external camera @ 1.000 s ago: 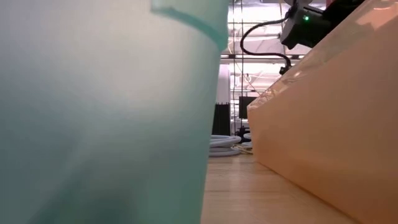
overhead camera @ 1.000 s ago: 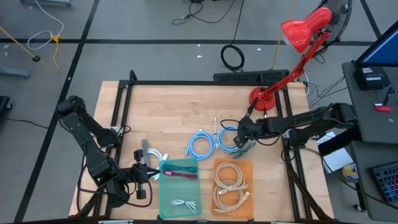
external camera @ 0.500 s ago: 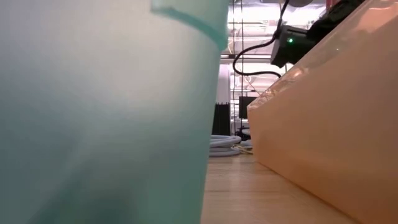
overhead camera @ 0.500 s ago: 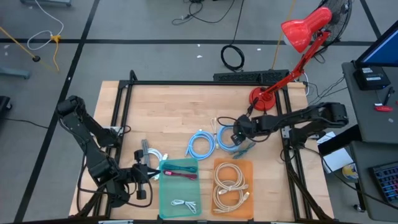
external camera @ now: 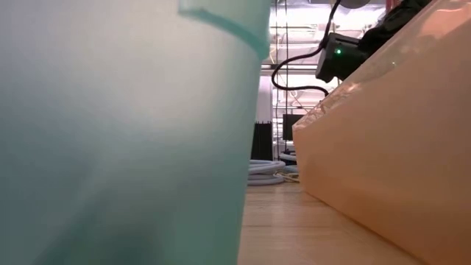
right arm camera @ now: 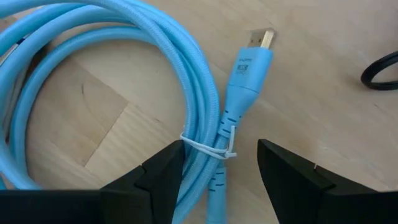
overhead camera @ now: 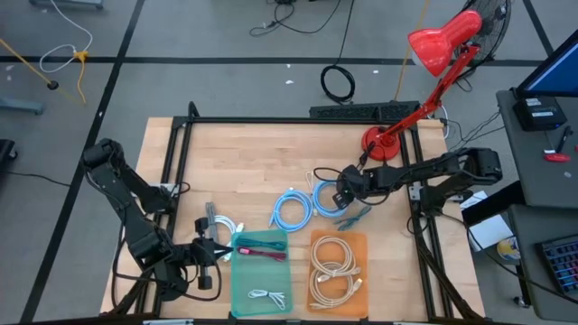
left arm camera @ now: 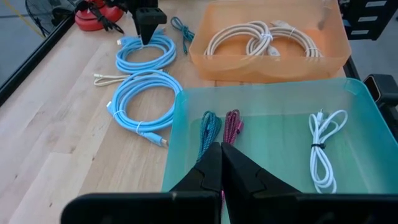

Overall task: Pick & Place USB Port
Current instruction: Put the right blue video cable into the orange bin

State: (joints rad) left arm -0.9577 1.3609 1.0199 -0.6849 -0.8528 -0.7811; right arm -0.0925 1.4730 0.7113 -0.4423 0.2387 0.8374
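Looking down on the table: got the right gripper (overhead camera: pixel 340 192) sitting low over the right-hand one of two light blue cable coils (overhead camera: pixel 329 202), out in the middle of the wood, just beyond the orange bin (overhead camera: pixel 363 240). Fingers partly open, nothing clamped. From its own wrist camera, same story: right gripper (right arm camera: pixel 217 165) straddling the bundled strands of that blue coil (right arm camera: pixel 205 99), one dark finger on either side, right where a thin white tie (right arm camera: pixel 211 148) wraps the loops. Can't tell whether the tips touch the cable. Also shows the flat metal plug (right arm camera: pixel 260 38) poking out past the tie, lying on bare wood.

Second blue coil (overhead camera: pixel 291 209) just beside the first, a bit closer to the teal bin (overhead camera: pixel 237 291). Not touched by anything.

Over on the other side: left gripper (left arm camera: pixel 221 163) pinched fully together, holding nothing, hanging at the near edge of the teal bin (left arm camera: pixel 186 102). Inside that bin, going by the left wrist camera: a teal braided cable (left arm camera: pixel 208 130), a magenta one (left arm camera: pixel 231 124) right next to it, and a white cable (left arm camera: pixel 323 146) well apart from those two. Orange bin (left arm camera: pixel 267 65) holding cream-coloured coils (left arm camera: pixel 249 40). Loose on the table: a thin cream cable (left arm camera: pixel 109 78) between the blue coils, plus a small teal cable (left arm camera: pixel 181 29) just beside the orange bin.

Red desk lamp (overhead camera: pixel 435 47) at the far right corner.
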